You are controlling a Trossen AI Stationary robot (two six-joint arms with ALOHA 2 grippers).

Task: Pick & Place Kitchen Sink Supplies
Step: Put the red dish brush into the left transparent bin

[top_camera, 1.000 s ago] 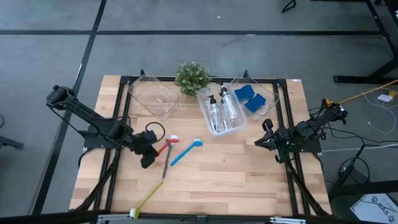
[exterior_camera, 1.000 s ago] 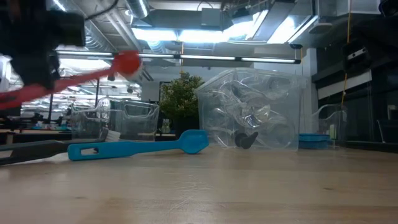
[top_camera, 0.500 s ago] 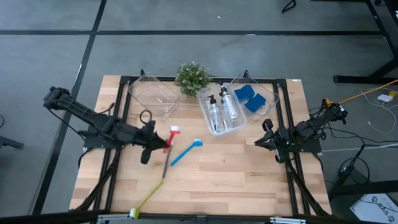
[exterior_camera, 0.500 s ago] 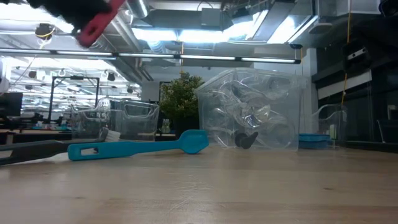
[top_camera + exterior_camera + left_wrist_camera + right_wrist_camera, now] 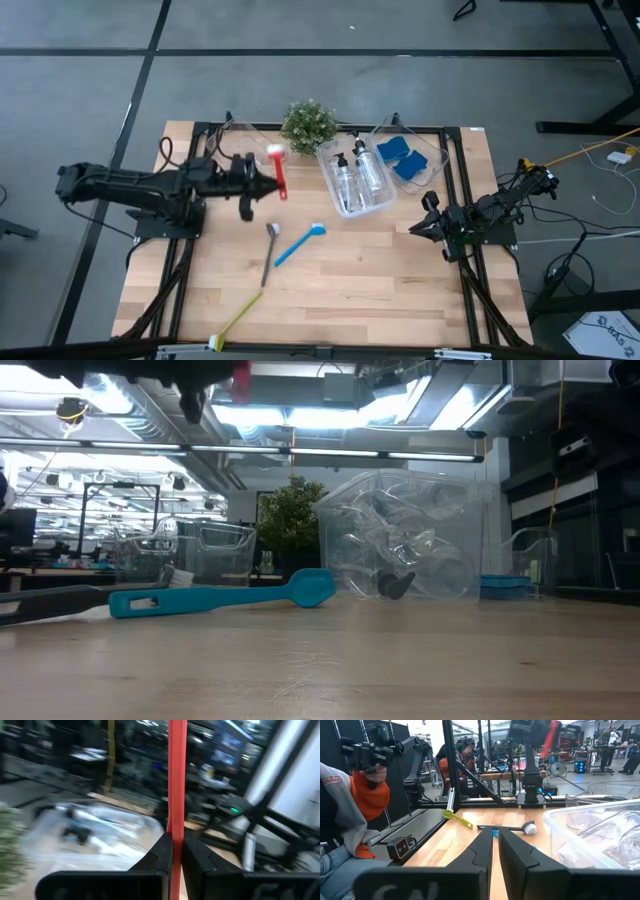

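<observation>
Left claw raised, clamped tight; right claw closed, low at table's right edge.

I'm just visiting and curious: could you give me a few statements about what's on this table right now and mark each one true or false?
1. The left gripper holds the red brush in the air. True.
2. The blue brush lies inside a bin. False: it lies on the table.
3. The two pump bottles sit in a clear bin. True.
4. The right gripper holds a sponge. False: it is shut and empty at the table's right edge.
</observation>
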